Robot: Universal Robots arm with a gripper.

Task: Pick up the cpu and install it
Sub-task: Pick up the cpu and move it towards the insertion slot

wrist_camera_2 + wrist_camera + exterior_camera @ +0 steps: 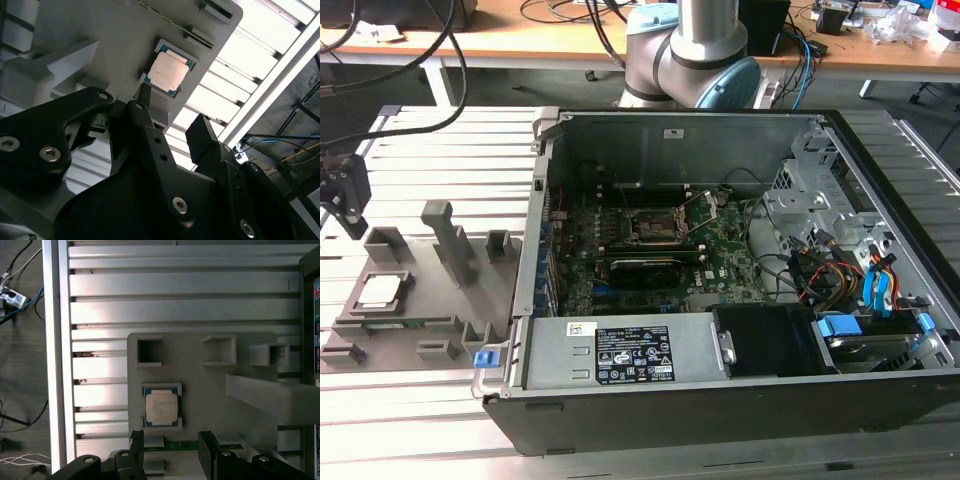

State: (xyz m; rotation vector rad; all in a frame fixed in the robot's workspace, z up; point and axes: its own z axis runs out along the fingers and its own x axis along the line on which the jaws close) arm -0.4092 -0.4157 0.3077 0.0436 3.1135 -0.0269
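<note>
Cpu: the cpu (162,407) lies flat, metal top up, in a square recess of the grey tray (200,385). The tray rests on the slatted desk (420,420) at the exterior view's left, right beside the open computer case (720,400).
Recess: raised corners hug the chip, so I judge that only the free edges between them give your fingers room.
Step in hand: by my reading, you are lining up over the chip for the pick; nothing is lifted yet.
Doing it well: centre the chip in the gap, keep the pincer square to its edges, descend straight and close gently. A tilt could jam the chip against the recess corners.
Pincer: the pincer (172,442) is spread apart and empty, near the chip without touching it.
Arm: in the exterior view the pincer hangs pointing down over the tray's side farthest from the case, and the arm's base rises behind the case.
Socket: the dark socket frame (655,228) sits inside the case.
</note>
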